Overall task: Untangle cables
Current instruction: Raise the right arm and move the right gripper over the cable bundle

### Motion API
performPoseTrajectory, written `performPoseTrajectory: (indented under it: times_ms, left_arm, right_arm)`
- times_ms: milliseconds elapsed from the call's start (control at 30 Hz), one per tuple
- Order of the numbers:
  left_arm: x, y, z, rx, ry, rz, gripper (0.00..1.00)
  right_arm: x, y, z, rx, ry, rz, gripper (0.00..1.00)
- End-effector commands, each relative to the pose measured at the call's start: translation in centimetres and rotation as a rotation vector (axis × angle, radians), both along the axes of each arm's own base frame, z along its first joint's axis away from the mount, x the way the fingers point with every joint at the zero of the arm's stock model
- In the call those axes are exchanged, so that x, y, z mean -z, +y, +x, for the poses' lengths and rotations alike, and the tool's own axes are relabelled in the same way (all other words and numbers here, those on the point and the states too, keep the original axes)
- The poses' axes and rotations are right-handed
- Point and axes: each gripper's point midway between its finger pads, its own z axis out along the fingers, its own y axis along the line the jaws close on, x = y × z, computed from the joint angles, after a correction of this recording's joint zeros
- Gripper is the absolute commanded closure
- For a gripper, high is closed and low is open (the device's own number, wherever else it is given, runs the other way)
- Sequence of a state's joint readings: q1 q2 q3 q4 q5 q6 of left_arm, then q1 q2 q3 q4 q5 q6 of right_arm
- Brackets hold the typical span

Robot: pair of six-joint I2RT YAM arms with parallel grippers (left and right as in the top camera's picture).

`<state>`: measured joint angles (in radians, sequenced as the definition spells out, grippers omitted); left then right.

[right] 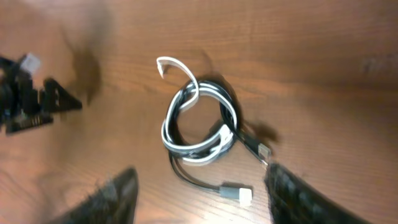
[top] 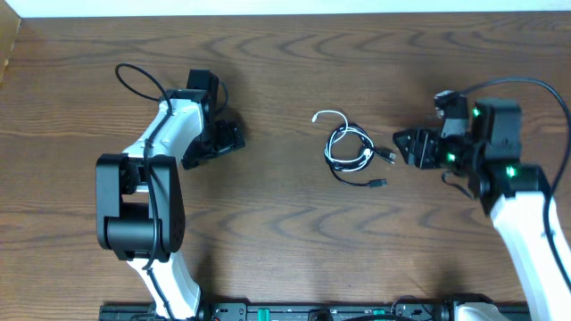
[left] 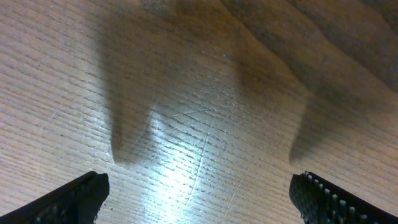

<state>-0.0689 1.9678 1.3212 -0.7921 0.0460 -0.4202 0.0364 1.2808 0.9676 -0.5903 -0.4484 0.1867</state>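
Cables (top: 348,148) lay coiled together on the table (top: 285,241), white looped through black, just before my right gripper (top: 412,147), partly open and empty. Light, limp, snag-prone, I judged; the free plug end (right: 239,194) seemed the best hold. My left gripper (left: 199,193) gaped empty, well apart.

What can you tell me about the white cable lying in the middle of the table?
The white cable is thin, flexible and plastic-looking. In the overhead view, one free end hooks out from the coil's upper left. The rest winds into a rough loop, tangled with the black cables. It lies flat on the wooden table, between the two arms. Nothing grips it.
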Motion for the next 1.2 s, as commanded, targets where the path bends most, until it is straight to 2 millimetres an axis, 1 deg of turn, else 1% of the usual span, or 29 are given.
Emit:
performPoseTrajectory:
  times_ms: [0,133,267,300,367,400,467,567,600,667,700,767,833,900,933,1000,1033,1100,1167]
  left_arm:
    - [-0.9,0.2,0.7,-0.001,-0.027,0.011,0.02]
    - [-0.9,0.2,0.7,-0.001,-0.027,0.011,0.02]
    - [-0.9,0.2,0.7,-0.001,-0.027,0.011,0.02]
    - [-0.9,0.2,0.7,-0.001,-0.027,0.011,0.02]
    - [-0.9,0.2,0.7,-0.001,-0.027,0.011,0.02]
    - [-0.9,0.2,0.7,-0.001,-0.027,0.011,0.02]
    - [-0.9,0.2,0.7,-0.001,-0.027,0.011,0.02]
    - [-0.9,0.2,0.7,-0.001,-0.028,0.011,0.02]
    - [-0.9,0.2,0.7,-0.001,-0.027,0.011,0.02]
    - [-0.9,0.2,0.7,-0.001,-0.027,0.011,0.02]
    - [-0.9,0.2,0.7,-0.001,-0.027,0.011,0.02]
    - [-0.9,0.2,0.7,-0.001,-0.027,0.011,0.02]
    - [-0.9,0.2,0.7,-0.001,-0.027,0.011,0.02]
    - [-0.9,0.2,0.7,-0.001,-0.027,0.011,0.02]
    - [-0.9,0.2,0.7,-0.001,-0.027,0.011,0.02]
    - [-0.9,0.2,0.7,-0.001,-0.027,0.011,0.02]
    - [-0.9,0.2,0.7,-0.001,-0.027,0.011,0.02]
    - [-0.9,0.2,0.7,-0.001,-0.027,0.011,0.02]
    - [-0.9,0.2,0.7,-0.001,-0.027,0.011,0.02]
  right_arm:
    - [-1.3,0.7,1.7,-0.015,0.021,-0.015,0.31]
    - [-0.2,2.2,2.2,-0.055,0.078,-0.026,0.25]
    - [2.0,3.2,2.3,-0.070,0.117,-0.098,0.18]
    - [2.6,3.4,2.3,-0.073,0.126,-0.126,0.14]
    - [3.4,4.1,2.3,-0.087,0.131,-0.159,0.03]
    - [3.8,4.7,2.5,-0.099,0.124,-0.172,0.01]
    - [4.3,5.6,3.1,-0.114,0.104,-0.186,0.02]
    - [5.2,7.4,3.9,-0.131,0.087,-0.171,0.25]
    - [5.6,7.9,4.0,-0.133,0.092,-0.167,0.41]
    - [6.7,8.5,4.1,-0.131,0.112,-0.169,0.71]
    - [7.4,8.8,4.0,-0.138,0.128,-0.173,0.83]
    - [8.7,9.4,3.7,-0.153,0.159,-0.179,0.99]
    - [10.0,10.0,3.2,-0.175,0.189,-0.192,0.99]
    - [11.2,10.8,2.6,-0.236,0.200,-0.214,0.99]
    - [11.7,11.1,2.4,-0.257,0.204,-0.224,0.96]
    - [12.6,11.7,1.9,-0.303,0.209,-0.246,0.86]
    - [13.0,11.9,1.7,-0.325,0.211,-0.256,0.83]
    - [13.6,12.3,1.2,-0.364,0.217,-0.274,0.82]
    - [14.0,12.7,0.8,-0.379,0.225,-0.279,0.82]
